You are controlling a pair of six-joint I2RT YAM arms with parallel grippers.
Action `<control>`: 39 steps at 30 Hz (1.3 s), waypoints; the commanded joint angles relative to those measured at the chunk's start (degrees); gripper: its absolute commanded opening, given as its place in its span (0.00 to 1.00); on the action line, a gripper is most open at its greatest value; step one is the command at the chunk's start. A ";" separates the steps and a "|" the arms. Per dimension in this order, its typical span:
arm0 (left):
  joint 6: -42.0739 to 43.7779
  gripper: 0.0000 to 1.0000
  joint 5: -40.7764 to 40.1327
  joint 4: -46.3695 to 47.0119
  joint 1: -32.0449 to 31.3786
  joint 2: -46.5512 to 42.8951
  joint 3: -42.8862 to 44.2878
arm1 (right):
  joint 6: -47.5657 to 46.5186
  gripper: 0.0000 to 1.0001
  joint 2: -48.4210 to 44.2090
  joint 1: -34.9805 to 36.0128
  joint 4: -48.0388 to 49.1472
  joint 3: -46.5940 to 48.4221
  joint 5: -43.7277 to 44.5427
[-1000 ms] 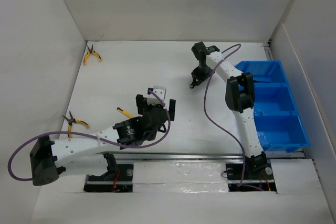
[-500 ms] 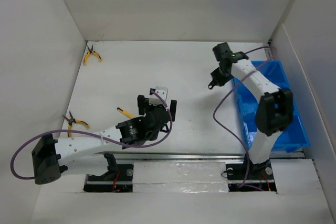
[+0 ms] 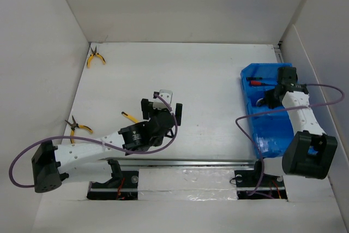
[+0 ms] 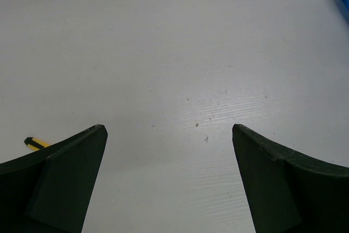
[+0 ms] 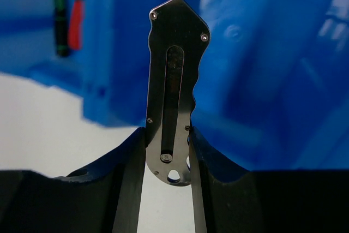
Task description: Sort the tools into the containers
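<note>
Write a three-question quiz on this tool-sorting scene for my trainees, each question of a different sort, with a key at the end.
1. Fill in: the left gripper has its jaws ____, with nothing between them.
2. True or false: the right gripper is shut on the utility knife.
3. Where does the red-handled screwdriver lie?
A. in the right gripper
B. in the blue bin
C. in the left gripper

Key: 1 open; 2 true; 3 B.
</note>
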 commanded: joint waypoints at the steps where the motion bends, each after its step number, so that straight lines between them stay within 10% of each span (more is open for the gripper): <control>1: -0.42 0.99 -1.05 1.30 0.07 -1.54 1.14 | -2.83 0.00 -4.23 -3.26 5.63 -3.56 -2.94; 10: -0.51 0.99 -1.66 1.39 0.07 -0.13 1.31 | -6.95 0.00 2.96 -8.62 8.27 -4.45 -7.86; 25: -0.07 0.99 -1.49 4.72 0.07 1.01 0.35 | -11.44 0.47 1.74 -10.91 14.26 -7.18 -9.98; 39: -4.98 0.99 1.58 9.57 2.08 -2.93 -2.03 | -14.69 0.51 -6.06 -12.05 10.83 -5.76 -14.01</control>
